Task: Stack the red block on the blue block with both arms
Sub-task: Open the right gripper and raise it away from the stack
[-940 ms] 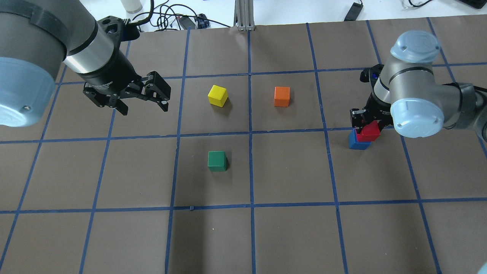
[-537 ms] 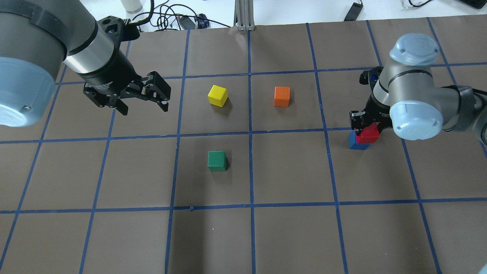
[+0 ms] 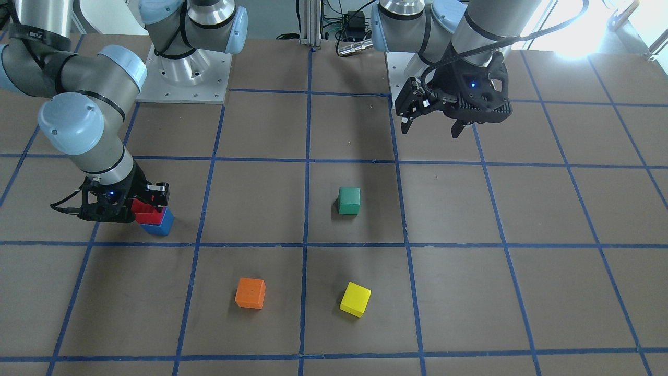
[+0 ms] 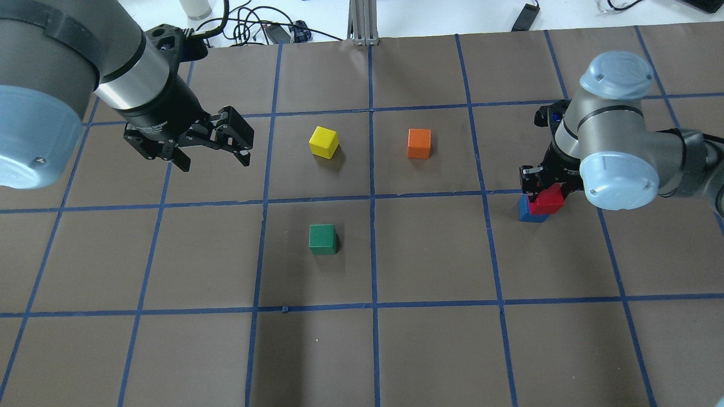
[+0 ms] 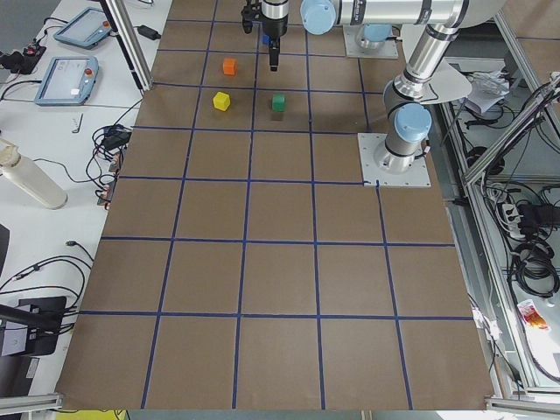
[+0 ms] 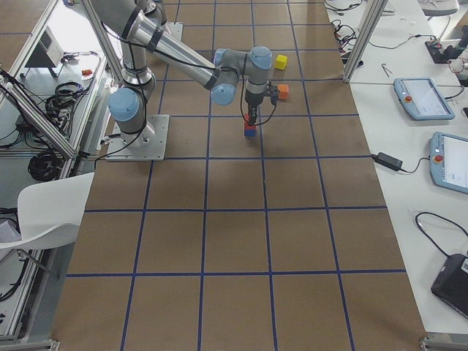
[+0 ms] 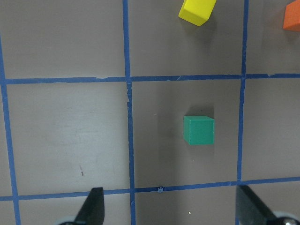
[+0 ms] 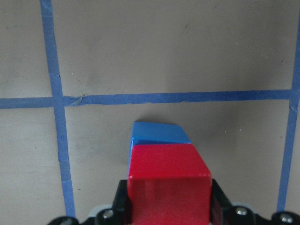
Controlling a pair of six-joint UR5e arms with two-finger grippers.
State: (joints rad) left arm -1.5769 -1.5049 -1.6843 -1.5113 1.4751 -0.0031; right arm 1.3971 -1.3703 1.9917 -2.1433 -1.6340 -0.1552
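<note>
The red block (image 4: 548,199) is held between the fingers of my right gripper (image 4: 544,189), which is shut on it. It sits on or just above the blue block (image 4: 528,213) and is offset toward one side of it. The right wrist view shows the red block (image 8: 168,185) between the black fingers, with the blue block (image 8: 157,132) showing beyond it. The front view shows the red block (image 3: 144,208) over the blue block (image 3: 159,224). My left gripper (image 4: 215,161) is open and empty, and hovers far to the left.
A yellow block (image 4: 323,141), an orange block (image 4: 419,143) and a green block (image 4: 322,238) lie apart in the middle of the brown mat with its blue tape grid. The green block (image 7: 199,130) lies ahead of the left gripper's open fingers.
My right arm has shifted slightly, and the red block has moved a little down and left over the blue block. The left arm has not moved.
</note>
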